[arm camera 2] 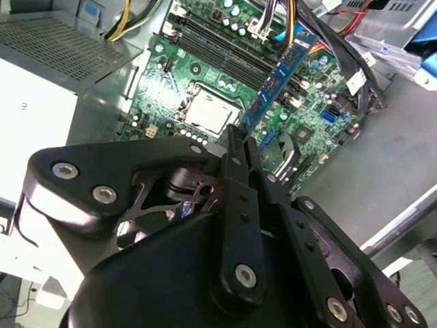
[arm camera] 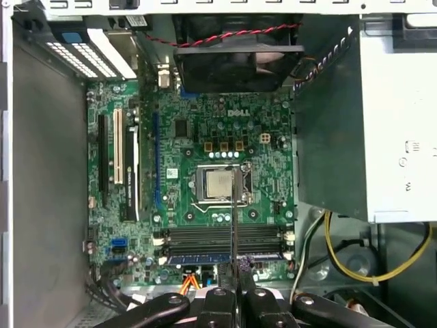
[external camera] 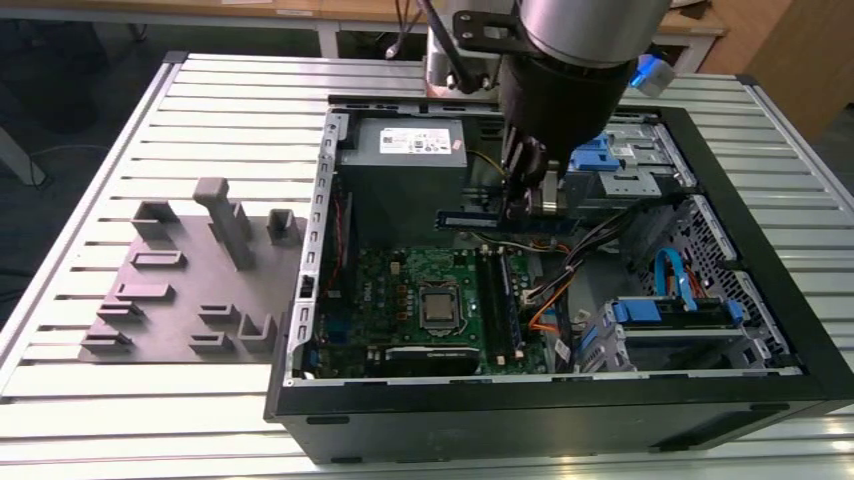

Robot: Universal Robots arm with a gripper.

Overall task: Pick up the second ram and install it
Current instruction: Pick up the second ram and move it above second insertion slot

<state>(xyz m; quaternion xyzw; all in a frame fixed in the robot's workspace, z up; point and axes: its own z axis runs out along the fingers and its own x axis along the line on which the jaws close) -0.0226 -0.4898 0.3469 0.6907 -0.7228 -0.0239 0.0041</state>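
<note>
— Where's the second ram point(external camera: 483, 220)?
— Just above centre in the exterior view, pinched near its middle by the hand point(external camera: 531, 205).
— Its look?
— Long, thin, flat bluish stick, held level, on its long edge.

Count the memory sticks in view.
2. The second ram is pinched in the end effector above the motherboard; another blue stick appears seated in a motherboard slot. Others may be hidden.

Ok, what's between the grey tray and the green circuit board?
In the exterior view, the computer case's silver rear wall stands between the tray and the board.
</note>
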